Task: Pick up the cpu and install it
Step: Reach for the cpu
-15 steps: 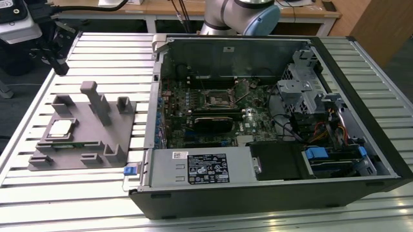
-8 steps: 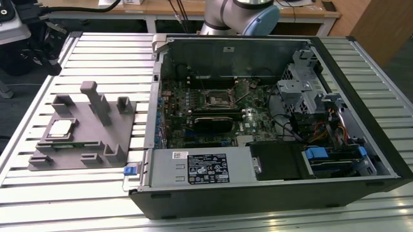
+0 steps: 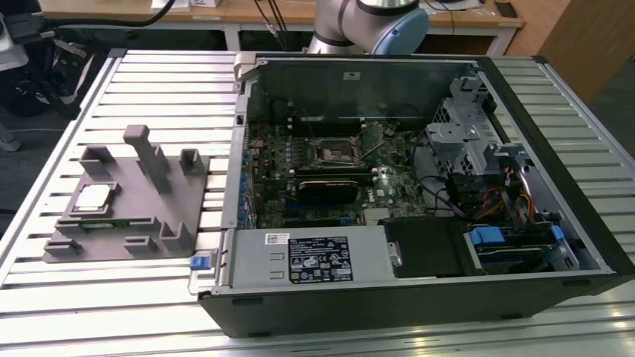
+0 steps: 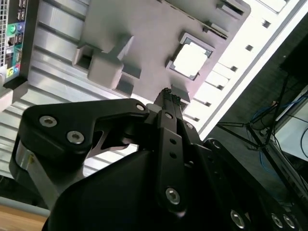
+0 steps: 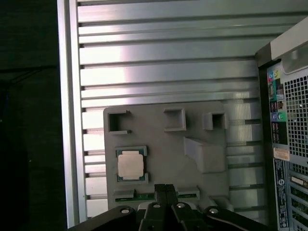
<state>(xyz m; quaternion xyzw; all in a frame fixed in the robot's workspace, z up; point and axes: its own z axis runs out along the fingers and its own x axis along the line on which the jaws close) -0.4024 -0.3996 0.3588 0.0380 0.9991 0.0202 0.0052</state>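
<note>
**Chip rests in its holder, gripper closed above it**

The gripper [image 4: 169, 95] is closest in the second wrist view. Its 2 fingers are pressed together with nothing between them. It hangs over the grey holder [image 4: 144, 43], just beside the cpu [image 4: 191, 60]. The cpu lies flat in a square pocket, likely so it cannot slide. In the exterior view, the computer case [image 3: 417, 305] lies open on its side, so the socket [image 3: 334, 151] faces up for the 1 chip.

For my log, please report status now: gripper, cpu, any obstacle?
Gripper shut, empty, apart from cpu. Cpu lying in grey fixture pocket, not gripped. Nothing between gripper and cpu.
</note>
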